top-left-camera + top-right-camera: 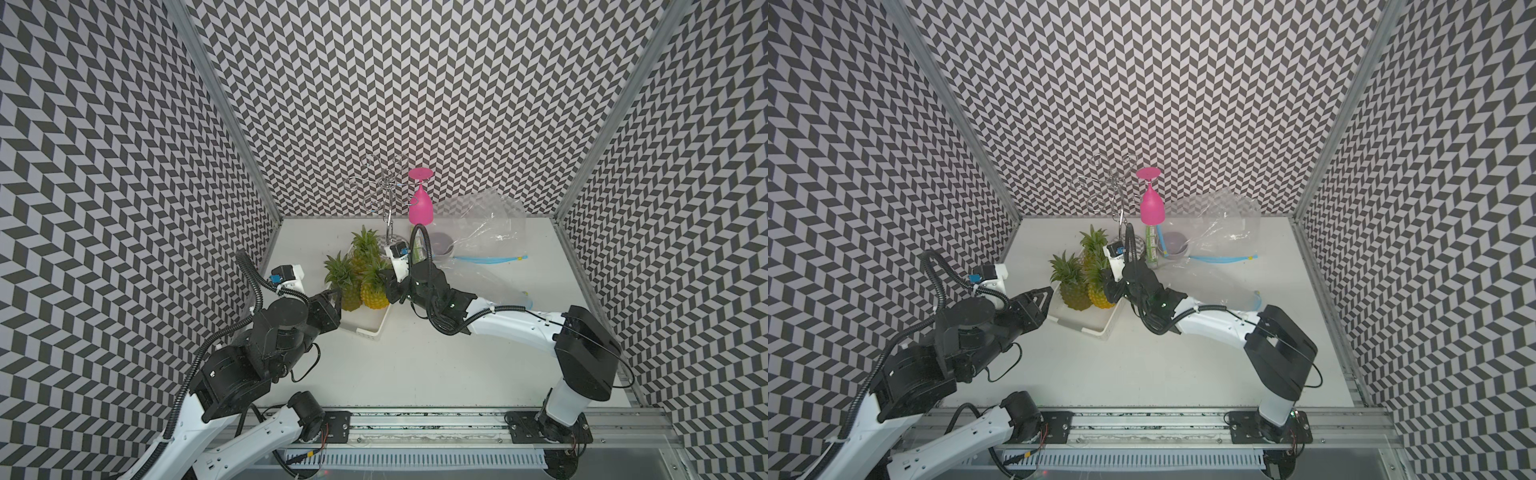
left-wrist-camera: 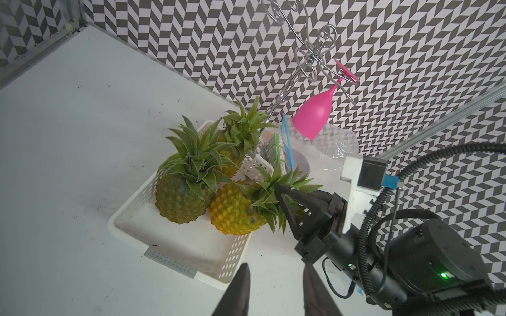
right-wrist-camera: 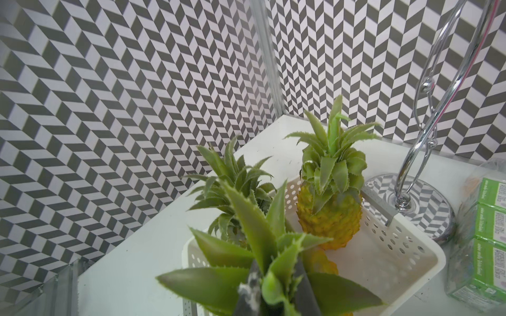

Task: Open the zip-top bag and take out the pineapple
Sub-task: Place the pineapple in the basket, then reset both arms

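On white table [image 1: 415,353], three pineapples [image 1: 351,293], one basket [image 1: 368,329]

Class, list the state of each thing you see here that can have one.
tilted pineapple: in basket, crown gripped
right gripper: shut on tilted pineapple
left gripper: open, empty
green pineapple: upright in basket
zip-top bag: open, no pineapple inside
pink glass: hanging upside down

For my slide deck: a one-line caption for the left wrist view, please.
Right gripper, jaws shut on the crown of a pineapple in the white basket.
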